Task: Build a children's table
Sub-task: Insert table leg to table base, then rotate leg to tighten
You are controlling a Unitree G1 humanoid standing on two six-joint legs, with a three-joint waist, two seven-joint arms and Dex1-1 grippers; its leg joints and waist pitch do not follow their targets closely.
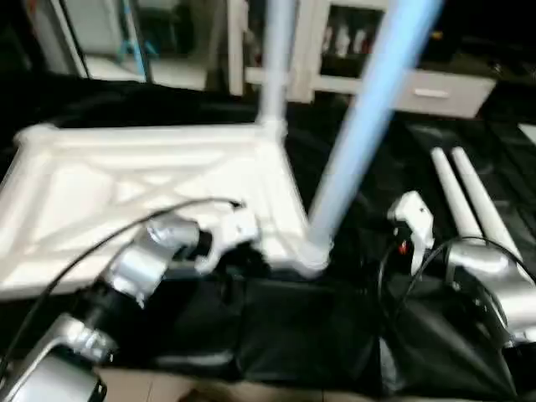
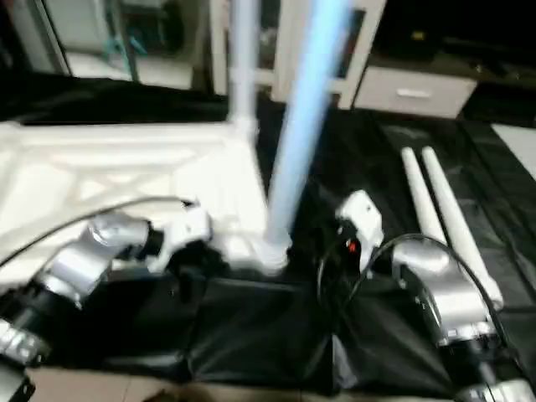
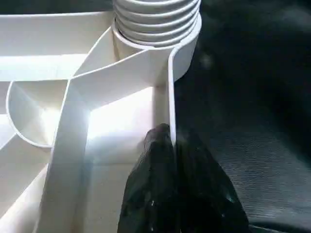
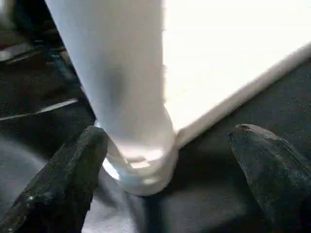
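Note:
The white table top (image 1: 126,184) lies upside down on black cloth, its ribbed underside facing up. One tapered leg (image 1: 276,59) stands in the far right corner socket. Another leg (image 1: 360,126) stands in the near right socket (image 1: 308,255). My left gripper (image 3: 172,138) is shut on the top's rim wall (image 3: 170,97), close to the threaded base of the near leg (image 3: 155,19). My right gripper (image 4: 167,174) is open, its fingers (image 4: 63,179) spread to either side of that leg's base (image 4: 141,160). Two loose legs (image 1: 469,201) lie side by side on the cloth at the right.
Black cloth (image 1: 293,335) covers the work surface and hangs over its near edge. A white cabinet with a drawer (image 1: 435,88) stands behind. Cables loop over both forearms, one (image 1: 100,243) running across the table top.

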